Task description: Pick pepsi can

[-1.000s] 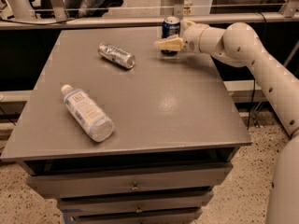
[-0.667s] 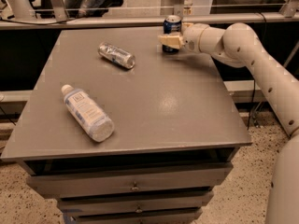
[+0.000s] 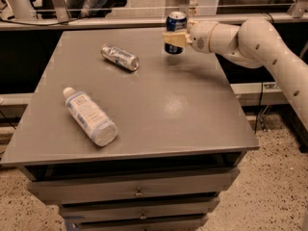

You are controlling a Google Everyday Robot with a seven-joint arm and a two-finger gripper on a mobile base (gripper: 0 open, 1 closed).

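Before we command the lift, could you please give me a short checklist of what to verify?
1. Is the gripper closed on the pepsi can: ok, it clamps the can at mid-height.
2. Is the pepsi can upright: ok.
3. Is the can's base clear of the table: ok.
4. Are the silver can and plastic bottle out of the way: ok, both lie apart from it, elsewhere on the table.

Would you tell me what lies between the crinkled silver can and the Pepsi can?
Nothing: the camera view shows only bare table between the silver can and the pepsi can, which the gripper holds in its jaws by the far edge.
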